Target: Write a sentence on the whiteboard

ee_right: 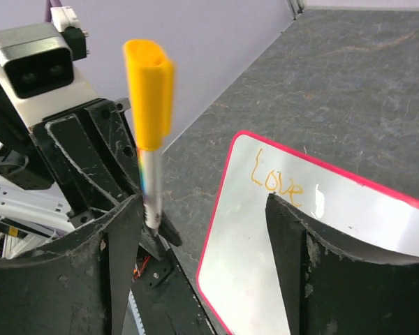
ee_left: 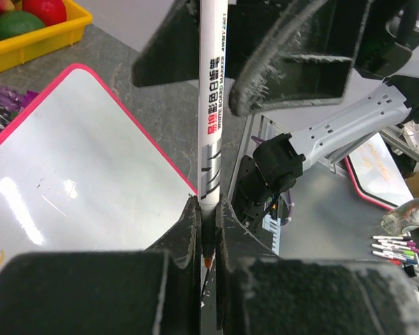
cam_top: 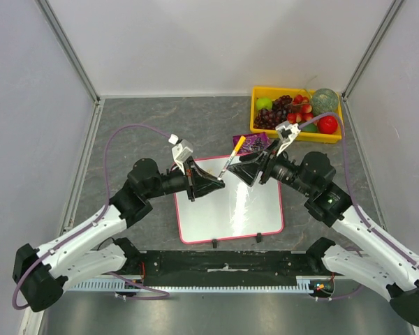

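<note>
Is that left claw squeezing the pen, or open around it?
Shut: the left gripper pinches the marker from both sides near its orange tip.

At the grey worktop [cam_top: 146,118]: one pink-framed rectangular whiteboard [cam_top: 230,209], one white marker with a yellow cap [cam_top: 232,157], one yellow plastic tray [cam_top: 253,112]. One orange handwritten word [ee_right: 276,180].

I lose the marker [ee_left: 210,105] tip between the left gripper's [ee_left: 208,209] fingers, cap [ee_right: 149,91] blurred, only "Love" of the sentence [ee_right: 274,180] readable, whiteboard [ee_right: 377,209] beyond it behind a finger [ee_right: 321,265] of the right gripper [ee_right: 202,202].
</note>
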Controlling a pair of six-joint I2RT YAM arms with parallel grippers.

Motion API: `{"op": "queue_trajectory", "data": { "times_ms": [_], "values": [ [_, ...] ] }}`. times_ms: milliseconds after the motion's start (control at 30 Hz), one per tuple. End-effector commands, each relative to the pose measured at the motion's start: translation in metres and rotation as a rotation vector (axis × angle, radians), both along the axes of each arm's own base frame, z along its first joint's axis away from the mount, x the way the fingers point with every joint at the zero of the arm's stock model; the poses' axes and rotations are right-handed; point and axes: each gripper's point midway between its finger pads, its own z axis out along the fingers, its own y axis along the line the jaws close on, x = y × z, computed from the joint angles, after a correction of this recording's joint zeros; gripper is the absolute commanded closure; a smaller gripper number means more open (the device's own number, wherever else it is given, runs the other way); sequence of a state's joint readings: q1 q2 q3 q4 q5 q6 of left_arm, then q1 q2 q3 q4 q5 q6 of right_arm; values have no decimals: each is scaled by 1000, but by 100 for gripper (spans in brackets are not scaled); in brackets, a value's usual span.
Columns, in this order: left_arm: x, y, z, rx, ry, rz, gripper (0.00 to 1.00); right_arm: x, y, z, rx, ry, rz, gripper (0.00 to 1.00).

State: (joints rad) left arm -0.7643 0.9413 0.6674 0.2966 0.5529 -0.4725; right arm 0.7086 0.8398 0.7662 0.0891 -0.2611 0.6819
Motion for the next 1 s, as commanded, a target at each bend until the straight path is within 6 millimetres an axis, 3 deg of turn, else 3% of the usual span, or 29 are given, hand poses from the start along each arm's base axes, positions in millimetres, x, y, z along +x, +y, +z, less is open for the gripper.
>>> {"op": "queue_trajectory", "data": {
  "times_ms": [0, 167, 333, 500, 567, 700, 967],
  "values": [
    [-8, 14, 15, 59, -95, 1, 98, -23, 4, 38, 24, -101, 197, 18],
    [-25, 25, 15, 123, -123, -49, 98, -52, 12, 55, 40, -160, 392, 6],
    [-42, 26, 21, 126, -154, -147, 98, -74, 21, 57, 119, -118, 564, 6],
    [-52, 20, 21, 134, -139, -238, 98, -72, 25, 43, 99, -72, 589, 21],
    [-54, 19, 22, 134, -137, -259, 98, -70, 26, 39, 93, -56, 590, 38],
    [-54, 19, 23, 134, -144, -257, 98, -70, 28, 33, 72, -43, 600, 52],
    [-53, 19, 21, 141, -145, -257, 98, -67, 27, 18, 10, -28, 598, 52]
  ]
}}
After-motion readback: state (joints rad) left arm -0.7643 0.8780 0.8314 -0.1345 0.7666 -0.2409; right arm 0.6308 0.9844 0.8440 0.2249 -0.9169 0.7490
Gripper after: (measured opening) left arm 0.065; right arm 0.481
